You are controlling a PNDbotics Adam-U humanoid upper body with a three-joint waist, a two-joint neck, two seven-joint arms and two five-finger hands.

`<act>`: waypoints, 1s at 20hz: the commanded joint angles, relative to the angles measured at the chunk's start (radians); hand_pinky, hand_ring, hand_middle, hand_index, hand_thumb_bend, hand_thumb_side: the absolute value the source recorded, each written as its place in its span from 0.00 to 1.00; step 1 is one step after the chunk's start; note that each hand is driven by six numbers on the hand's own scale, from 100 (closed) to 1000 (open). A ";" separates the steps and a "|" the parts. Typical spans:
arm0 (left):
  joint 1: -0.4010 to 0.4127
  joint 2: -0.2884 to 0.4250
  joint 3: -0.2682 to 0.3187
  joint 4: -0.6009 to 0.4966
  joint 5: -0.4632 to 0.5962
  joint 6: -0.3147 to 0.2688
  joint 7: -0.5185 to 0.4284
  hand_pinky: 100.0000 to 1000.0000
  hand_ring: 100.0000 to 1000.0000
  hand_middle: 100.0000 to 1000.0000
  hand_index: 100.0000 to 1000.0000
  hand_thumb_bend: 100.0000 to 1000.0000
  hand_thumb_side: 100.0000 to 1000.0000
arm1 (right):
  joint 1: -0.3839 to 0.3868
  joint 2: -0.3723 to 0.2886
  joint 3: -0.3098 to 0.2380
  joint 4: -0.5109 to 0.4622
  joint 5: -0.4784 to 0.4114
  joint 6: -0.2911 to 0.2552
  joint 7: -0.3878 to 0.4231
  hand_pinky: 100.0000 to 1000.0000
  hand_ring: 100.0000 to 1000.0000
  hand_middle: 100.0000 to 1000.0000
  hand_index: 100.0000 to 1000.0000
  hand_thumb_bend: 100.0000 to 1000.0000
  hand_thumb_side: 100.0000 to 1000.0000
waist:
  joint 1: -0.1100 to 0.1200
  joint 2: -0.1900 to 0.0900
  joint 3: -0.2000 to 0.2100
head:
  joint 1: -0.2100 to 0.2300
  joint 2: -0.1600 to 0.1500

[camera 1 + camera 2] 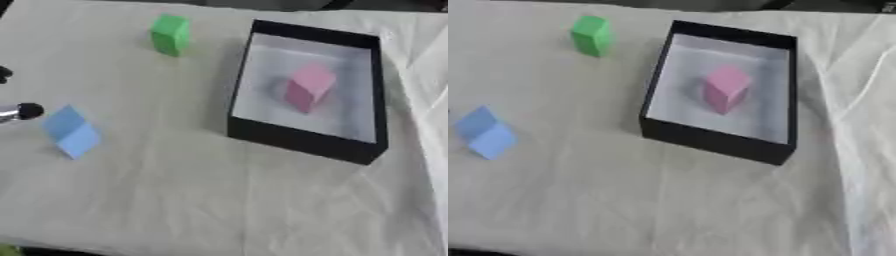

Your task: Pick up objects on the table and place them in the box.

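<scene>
Three blocks show on a table draped in a pale cloth. The black box, white inside, sits right of centre with a pink block resting on its floor. A green block stands on the cloth beyond the box's left wall, well apart from the hand. A blue block lies near the left edge, just beside the left hand. Only the dark fingertips of that hand show at the frame's edge, clearly apart and holding nothing; the hand is wide open.
</scene>
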 commanded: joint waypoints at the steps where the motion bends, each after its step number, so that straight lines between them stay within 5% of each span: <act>1: -0.032 0.019 -0.022 -0.083 0.021 0.106 0.002 0.89 0.80 0.73 0.84 0.78 0.62 | -0.014 -0.015 -0.003 -0.007 0.007 0.004 0.002 0.90 0.79 0.83 0.86 0.00 0.94 | 0.010 0.007 -0.002 | -0.007 -0.002; 5: -0.044 0.018 -0.041 -0.148 0.021 0.175 -0.027 0.89 0.80 0.73 0.84 0.78 0.62 | -0.015 -0.012 -0.001 -0.006 0.009 0.006 0.004 0.90 0.79 0.83 0.86 0.00 0.94 | 0.012 0.010 -0.007 | -0.019 -0.002; 13: -0.020 0.038 -0.028 -0.269 0.015 0.211 0.000 0.91 0.81 0.73 0.84 0.80 0.56 | -0.012 -0.007 0.004 -0.005 0.010 0.010 0.008 0.90 0.79 0.83 0.86 0.00 0.94 | 0.020 0.014 0.000 | -0.041 -0.002; 20: -0.037 -0.011 -0.076 -0.221 -0.093 0.263 0.036 0.95 0.83 0.71 0.85 0.87 0.42 | -0.015 -0.003 0.011 -0.004 0.012 0.013 0.016 0.90 0.79 0.83 0.85 0.00 0.95 | 0.026 0.013 0.000 | -0.030 -0.002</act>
